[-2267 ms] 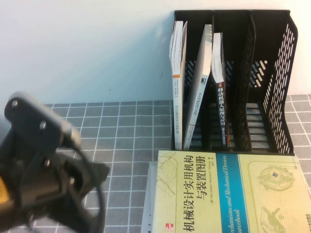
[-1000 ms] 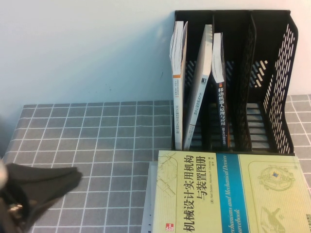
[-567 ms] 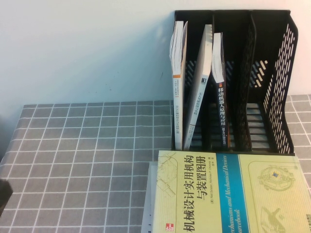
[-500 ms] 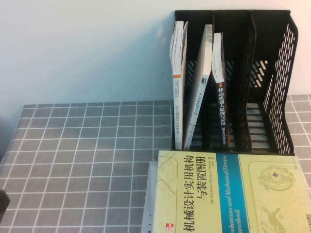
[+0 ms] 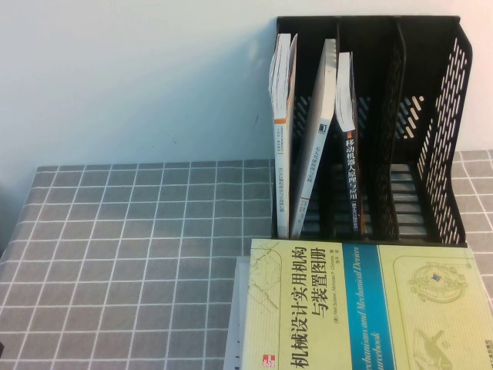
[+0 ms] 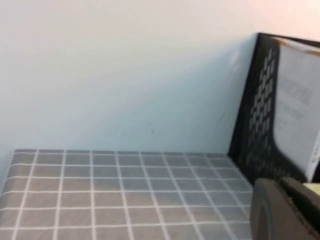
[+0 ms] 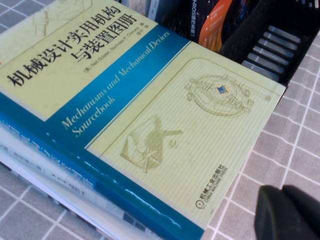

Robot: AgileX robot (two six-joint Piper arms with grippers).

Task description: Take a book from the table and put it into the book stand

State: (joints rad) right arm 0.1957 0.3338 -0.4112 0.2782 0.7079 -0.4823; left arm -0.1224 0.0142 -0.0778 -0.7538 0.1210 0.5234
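The left arm, which filled the 8 o'clock corner of the high view a moment ago, has pulled back and is now out of that view almost completely. Of the left claw [image 6: 280, 210] only a dark rounded part shows in its own wrist view, low over the counter [image 5: 139, 254] and near the outer wall of the book stand [image 5: 431, 131]; I cannot tell if it is open or closed. The right claw [image 7: 287, 212] is missing from the high view. Its wrist view shows dark finger ends pressed together with nothing between them, just beside the corner of the yellow-green book [image 5: 362, 308].

The book [image 5: 347, 166] with the dark cover and orange blob already stands in the book stand, in the second slot from the left, leaning a little. Two white-grey books [image 5: 296, 146] stand in the slot at its 9 o'clock side. The one slot toward 3 o'clock holds nothing.

In my judgement the placing is done and the left arm has gone back to rest. The yellow-green book lies flat on a small stack at 6 o'clock of the stand, touching its front edge.
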